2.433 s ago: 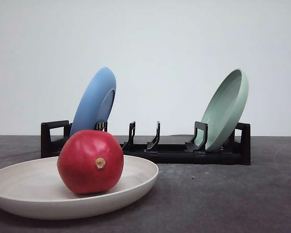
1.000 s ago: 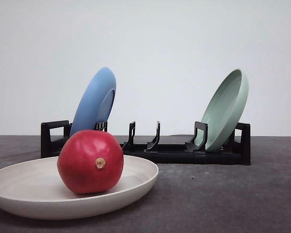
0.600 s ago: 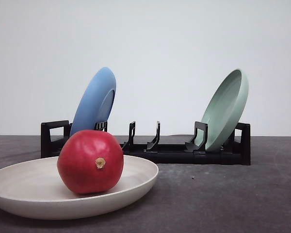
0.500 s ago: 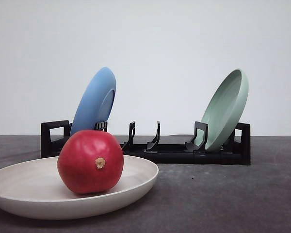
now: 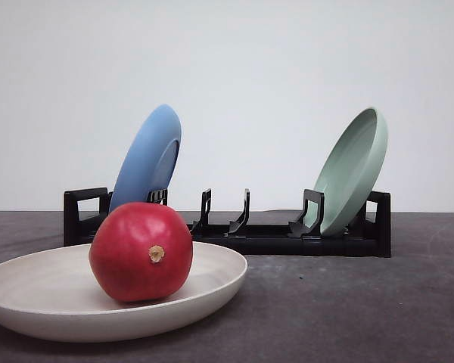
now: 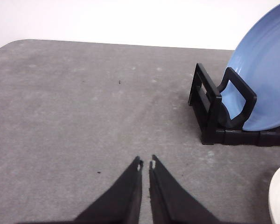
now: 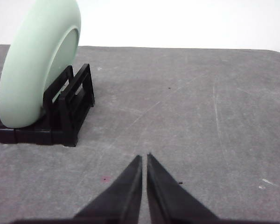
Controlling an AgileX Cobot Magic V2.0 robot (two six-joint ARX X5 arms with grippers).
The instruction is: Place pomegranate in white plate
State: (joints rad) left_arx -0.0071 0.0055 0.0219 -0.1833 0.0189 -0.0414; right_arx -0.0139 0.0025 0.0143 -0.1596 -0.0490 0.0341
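- Evidently nothing has shifted across the recent front views: the pomegranate (image 5: 141, 252) rests inside the white plate (image 5: 30, 291) at lower left, so placement looks finished.
- Left gripper (image 6: 145, 164) and right gripper (image 7: 144, 157) hang clenched and empty over the bare table (image 7: 186, 116), well apart from the fruit.

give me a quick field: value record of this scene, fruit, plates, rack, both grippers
pomegranate: resting in the white plate, stem nub facing the camera
white plate: flat on the grey table, in front of the rack
black rack: behind, holding two plates on edge
blue plate: leaning at the rack's left end
green plate: leaning at the rack's right end
left gripper: shut, empty, over bare table
right gripper: shut, empty, over bare table
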